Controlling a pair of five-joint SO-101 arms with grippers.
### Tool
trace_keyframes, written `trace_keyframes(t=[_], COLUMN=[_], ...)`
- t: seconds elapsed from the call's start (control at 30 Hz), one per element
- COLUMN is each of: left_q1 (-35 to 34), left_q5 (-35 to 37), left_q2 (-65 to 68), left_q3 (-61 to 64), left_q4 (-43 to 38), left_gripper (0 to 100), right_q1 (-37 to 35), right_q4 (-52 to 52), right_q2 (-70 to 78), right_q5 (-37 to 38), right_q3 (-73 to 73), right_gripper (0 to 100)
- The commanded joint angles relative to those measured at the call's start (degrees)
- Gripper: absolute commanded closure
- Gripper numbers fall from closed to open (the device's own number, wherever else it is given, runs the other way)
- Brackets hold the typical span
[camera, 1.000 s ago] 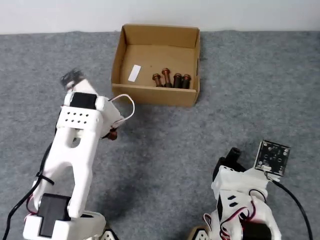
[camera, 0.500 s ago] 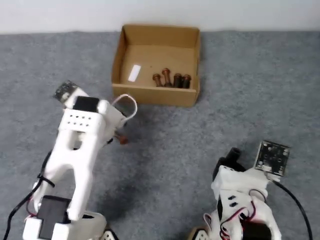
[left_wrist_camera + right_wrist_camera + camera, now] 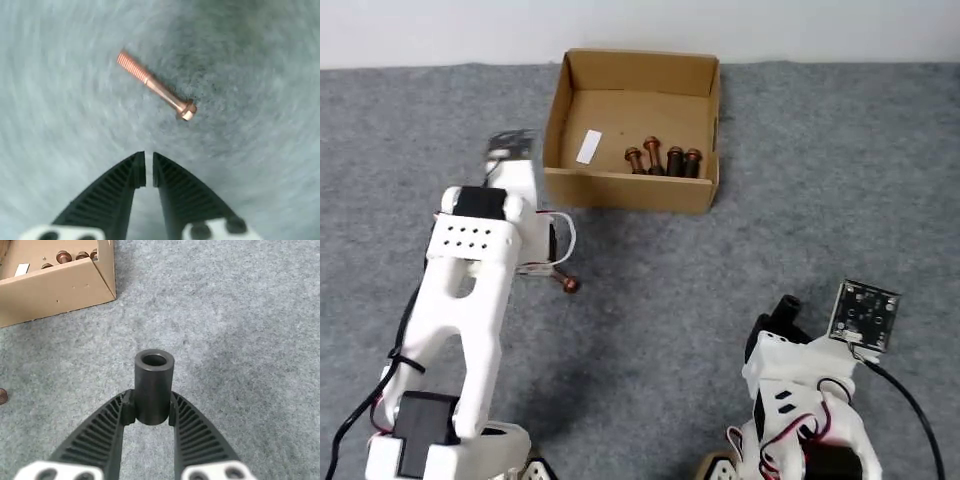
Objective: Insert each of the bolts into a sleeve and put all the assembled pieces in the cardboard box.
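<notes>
Bolt (image 3: 155, 86) released onto carpet (image 3: 650, 330), left claw (image 3: 149, 157) now together, empty, right claw (image 3: 148, 401) clamped on sleeve (image 3: 153, 385)

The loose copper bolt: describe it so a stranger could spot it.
Find the brown cardboard box on the grey carpet. In front of its left corner lies a threaded copper bolt. Unlike the four pieces in the box, it lies alone, without a sleeve.

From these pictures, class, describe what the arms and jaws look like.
Both arms are white shells with black motors. The left arm has small holes and a white cable loop; the right arm shows red wires. The jaws are black, ribbed, tapering.
</notes>
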Motion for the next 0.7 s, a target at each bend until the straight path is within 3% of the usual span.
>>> trace_keyframes(t=[0.0, 0.1, 0.33, 0.47, 0.67], left_q1=[-1.0, -1.1, -0.7, -0.9, 0.5], left_q5=[-36.1, -52.5, -72.4, -73.6, -73.8], left_q2=[-1.8, -1.8, 6.5, 11.5, 19.9], left_q3=[-2.2, -2.2, -2.8, -4.1, -10.6], left_q4=[-3.9, -4.7, -4.7, -4.7, -6.9], left_gripper=[97, 97, 95, 85, 84], right_q1=[0.5, 0.5, 0.5, 0.5, 0.5], right_q4=[-1.5, -1.5, -1.5, -1.5, -1.5], right_q2=[-0.2, -0.2, -0.2, -0.2, -0.2], right_q5=[-0.7, -0.7, -0.7, -0.6, -0.5], right_q3=[-0.3, -0.3, -0.3, -0.3, -0.3], right_gripper=[99.1, 99.1, 99.1, 99.1, 99.1])
